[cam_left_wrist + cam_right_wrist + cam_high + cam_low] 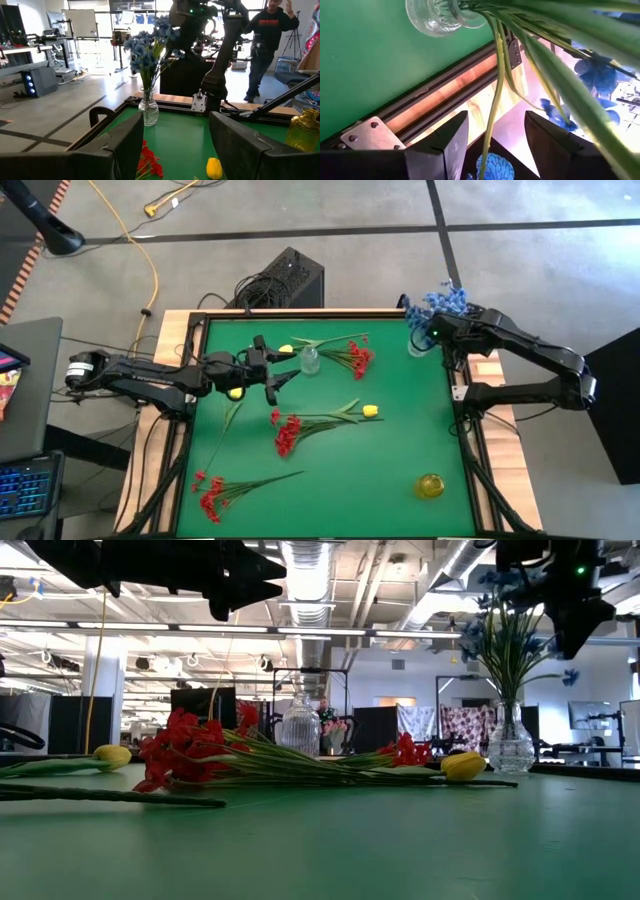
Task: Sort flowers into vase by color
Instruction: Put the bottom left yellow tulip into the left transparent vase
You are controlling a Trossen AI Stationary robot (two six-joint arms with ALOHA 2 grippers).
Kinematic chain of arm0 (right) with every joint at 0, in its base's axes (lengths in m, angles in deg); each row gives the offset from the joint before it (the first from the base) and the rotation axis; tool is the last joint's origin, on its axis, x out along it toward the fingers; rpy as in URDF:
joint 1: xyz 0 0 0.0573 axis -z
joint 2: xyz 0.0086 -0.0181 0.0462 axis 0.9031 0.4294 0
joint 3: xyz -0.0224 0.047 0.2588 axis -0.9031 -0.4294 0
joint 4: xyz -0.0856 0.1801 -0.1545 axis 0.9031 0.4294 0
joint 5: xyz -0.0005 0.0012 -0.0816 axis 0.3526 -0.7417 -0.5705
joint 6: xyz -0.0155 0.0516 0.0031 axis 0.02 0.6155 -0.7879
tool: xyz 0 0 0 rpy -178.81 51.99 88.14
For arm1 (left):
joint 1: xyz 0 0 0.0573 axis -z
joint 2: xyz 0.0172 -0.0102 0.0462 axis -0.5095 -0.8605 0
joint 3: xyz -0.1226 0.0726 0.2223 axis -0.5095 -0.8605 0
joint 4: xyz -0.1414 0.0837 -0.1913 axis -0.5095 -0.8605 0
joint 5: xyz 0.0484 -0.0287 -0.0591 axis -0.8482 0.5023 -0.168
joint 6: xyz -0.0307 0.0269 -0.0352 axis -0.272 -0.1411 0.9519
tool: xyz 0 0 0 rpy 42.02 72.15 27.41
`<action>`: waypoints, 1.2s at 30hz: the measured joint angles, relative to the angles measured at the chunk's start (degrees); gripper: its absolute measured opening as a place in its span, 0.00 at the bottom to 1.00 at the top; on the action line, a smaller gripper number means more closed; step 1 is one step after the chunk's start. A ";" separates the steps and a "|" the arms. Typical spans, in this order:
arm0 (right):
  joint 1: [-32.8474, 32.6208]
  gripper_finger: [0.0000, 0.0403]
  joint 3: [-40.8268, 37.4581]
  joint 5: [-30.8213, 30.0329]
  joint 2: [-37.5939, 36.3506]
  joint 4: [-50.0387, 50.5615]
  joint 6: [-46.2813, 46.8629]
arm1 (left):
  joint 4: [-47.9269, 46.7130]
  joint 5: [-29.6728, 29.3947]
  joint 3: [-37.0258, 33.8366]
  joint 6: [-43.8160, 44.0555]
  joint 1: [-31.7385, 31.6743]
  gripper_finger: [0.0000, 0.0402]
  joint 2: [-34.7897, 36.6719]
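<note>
Blue flowers point(440, 302) stand with their stems in a clear glass vase point(418, 346) at the table's far right corner. My right gripper point(432, 335) hovers over them, open; in the right wrist view one thin green stem point(495, 102) runs through the gap between its fingers point(451, 140), clear of both. My left gripper point(278, 380) is open and empty above the table's far left part. Red sprigs point(352, 354) point(290, 430) point(213, 494) and yellow tulips point(369, 411) point(236, 392) point(286, 348) lie flat on the green mat.
A second clear vase point(309, 361) stands empty at the far middle. A yellow glass vase point(430, 485) stands near the front right. The table's raised frame point(445, 95) runs close beside the blue flowers' vase. A person point(265, 40) stands beyond the table.
</note>
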 joint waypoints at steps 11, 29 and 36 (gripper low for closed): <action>-0.02 0.55 7.67 2.06 -0.86 1.92 3.04 | 0.00 -0.02 0.00 -0.86 0.01 0.53 0.00; -0.02 0.55 21.96 26.85 -6.58 1.81 14.20 | -1.25 -0.06 0.00 -0.83 0.01 0.53 0.00; -0.02 0.55 24.58 37.76 -10.24 -6.99 13.11 | -1.42 -0.07 0.00 -0.80 0.01 0.53 0.00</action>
